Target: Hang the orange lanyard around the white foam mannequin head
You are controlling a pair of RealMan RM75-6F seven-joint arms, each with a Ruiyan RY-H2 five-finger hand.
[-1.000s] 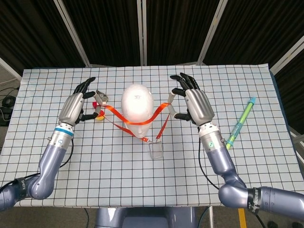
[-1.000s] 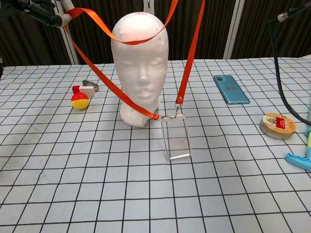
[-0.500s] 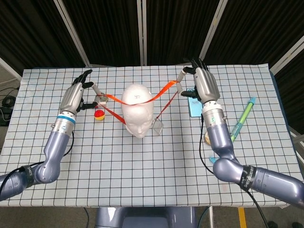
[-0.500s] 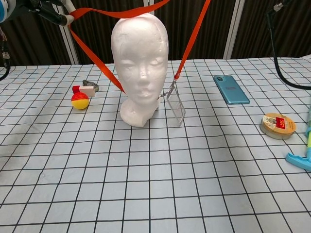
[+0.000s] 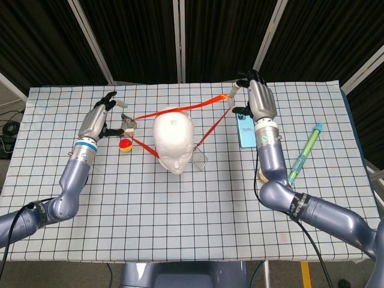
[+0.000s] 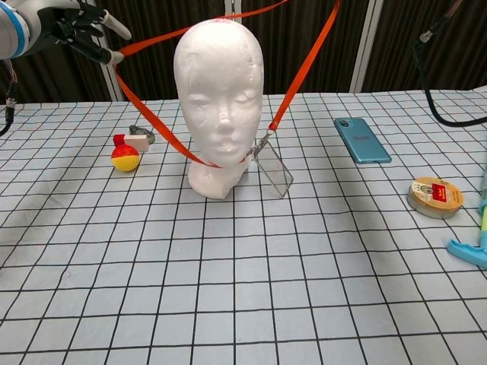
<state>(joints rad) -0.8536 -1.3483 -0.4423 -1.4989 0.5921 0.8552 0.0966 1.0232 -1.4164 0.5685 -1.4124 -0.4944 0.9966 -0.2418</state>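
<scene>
My left hand [image 5: 96, 122] is up at the left of the frame, its fingers [image 6: 105, 20] spread, the orange lanyard [image 5: 180, 109] looped over one fingertip at one end of the stretched loop. My right hand [image 5: 258, 101] is at the upper right, fingers closed on the strap at the other end — in the chest view that hand is out of frame and only the strap running up to it shows. Between the two hands the lanyard is pulled taut: one run passes behind the crown of the white foam mannequin head [image 5: 173, 137], and two runs slant down either side of the face to meet under the chin. There the clear badge holder [image 6: 274, 169] hangs tilted, just beside the neck on the right of the picture; what it holds I cannot tell. The head stands upright at the middle of the checked bench [image 5: 180, 222].

On the bench lie a red-and-yellow ball [image 6: 125, 157] left of the head, a blue phone [image 6: 362, 140] to its right, a tape roll [image 6: 434, 194] further right, and a long green stick [image 5: 304, 153] near the right edge.
</scene>
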